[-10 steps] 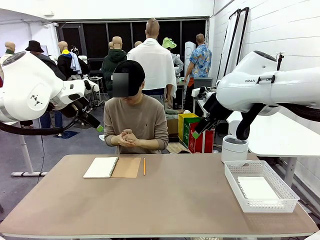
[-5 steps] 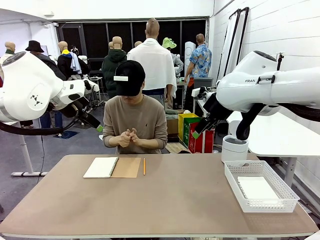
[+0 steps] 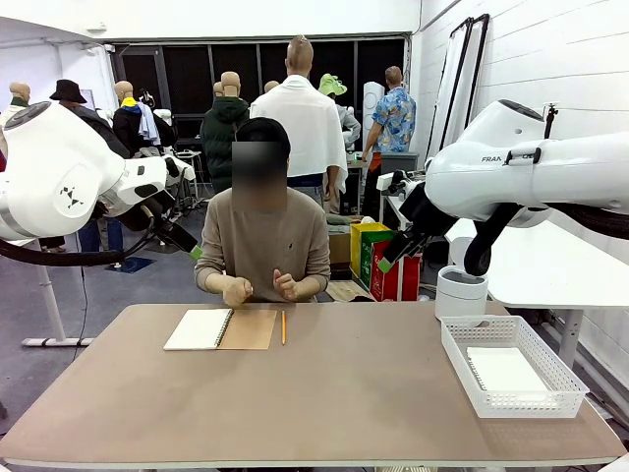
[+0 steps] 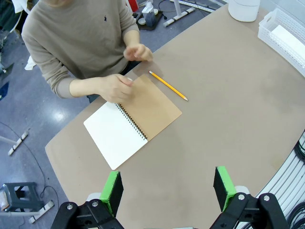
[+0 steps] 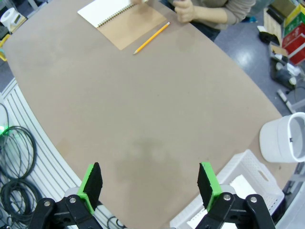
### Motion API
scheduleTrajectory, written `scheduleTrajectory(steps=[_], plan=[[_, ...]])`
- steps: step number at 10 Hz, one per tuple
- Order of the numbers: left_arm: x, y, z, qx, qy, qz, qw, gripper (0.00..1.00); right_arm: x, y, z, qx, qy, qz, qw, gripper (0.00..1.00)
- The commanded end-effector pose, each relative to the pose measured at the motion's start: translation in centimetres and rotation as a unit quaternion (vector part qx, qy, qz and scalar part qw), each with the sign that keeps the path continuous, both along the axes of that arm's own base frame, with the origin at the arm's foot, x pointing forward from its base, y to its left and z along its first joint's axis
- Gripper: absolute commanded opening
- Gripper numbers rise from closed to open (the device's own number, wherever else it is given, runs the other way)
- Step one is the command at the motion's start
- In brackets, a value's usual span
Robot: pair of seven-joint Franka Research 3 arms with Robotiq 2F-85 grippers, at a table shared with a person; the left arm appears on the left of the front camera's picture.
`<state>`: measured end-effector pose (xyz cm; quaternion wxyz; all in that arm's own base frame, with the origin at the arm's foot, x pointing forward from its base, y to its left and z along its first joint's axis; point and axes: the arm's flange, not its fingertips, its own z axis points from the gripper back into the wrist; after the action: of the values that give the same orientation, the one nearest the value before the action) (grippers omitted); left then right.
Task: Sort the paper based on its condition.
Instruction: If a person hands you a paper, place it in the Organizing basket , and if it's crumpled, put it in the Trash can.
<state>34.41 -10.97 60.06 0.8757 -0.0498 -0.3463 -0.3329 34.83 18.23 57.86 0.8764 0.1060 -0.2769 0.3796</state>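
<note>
Left gripper (image 4: 168,188): jaws wide, nothing btwn the green pads, hanging above the near side of the brown table (image 3: 324,393), no contact. Right gripper (image 5: 149,183): same, jaws wide, empty, above the table by the basket's corner.

Thin white sheet of paper (image 3: 506,372) lies flat inside the white plastic mesh basket (image 3: 565,379) at the table's right end, near side. At least 1 sheet; can't tell if more lie under it.

Just beyond the basket: 1 white round tub (image 3: 461,292) at the far right corner of the table; contents can't be seen.

Across the table, far left-centre: 1 spiral-bound notebook (image 3: 221,328), open flat, white page on the left, brown cardboard cover on the right. 1 yellow pencil (image 3: 283,326) just beside the cover, not touching it, lying near-to-far.

Person in a tan sweater sits at the far side, 2 hands showing: one hand (image 4: 112,88) at the notebook's far edge, other hand (image 4: 139,51) raised by the table edge, apart from the first.

Writing: black "FRAN" on the right arm's white shell (image 3: 496,157), rest hidden. Small dark mark on the sweater's chest, too small to read.
</note>
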Motion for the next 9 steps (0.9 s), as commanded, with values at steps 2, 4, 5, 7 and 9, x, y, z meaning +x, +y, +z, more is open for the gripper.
scheduleTrajectory(steps=[2, 4, 5, 7, 9], plan=[[0.06, 0.1, 0.08, -0.005, -0.003, -0.003, 1.0, 1.0, -0.11, 0.06, -0.08, -0.004, 0.004, -0.001, 1.0, 1.0], [0.06, 0.1, 0.08, -0.005, -0.003, -0.003, 1.0, 1.0, -0.11, 0.06, -0.08, -0.004, 0.004, -0.001, 1.0, 1.0], [0.06, 0.1, 0.08, -0.005, -0.003, -0.003, 1.0, 1.0, -0.11, 0.06, -0.08, -0.004, 0.004, -0.001, 1.0, 1.0], [0.06, 0.1, 0.08, -0.005, -0.003, -0.003, 1.0, 1.0, -0.11, 0.06, -0.08, -0.004, 0.004, -0.001, 1.0, 1.0], [0.06, 0.1, 0.08, -0.005, -0.003, -0.003, 1.0, 1.0, -0.11, 0.06, -0.08, -0.004, 0.004, -0.001, 1.0, 1.0]])
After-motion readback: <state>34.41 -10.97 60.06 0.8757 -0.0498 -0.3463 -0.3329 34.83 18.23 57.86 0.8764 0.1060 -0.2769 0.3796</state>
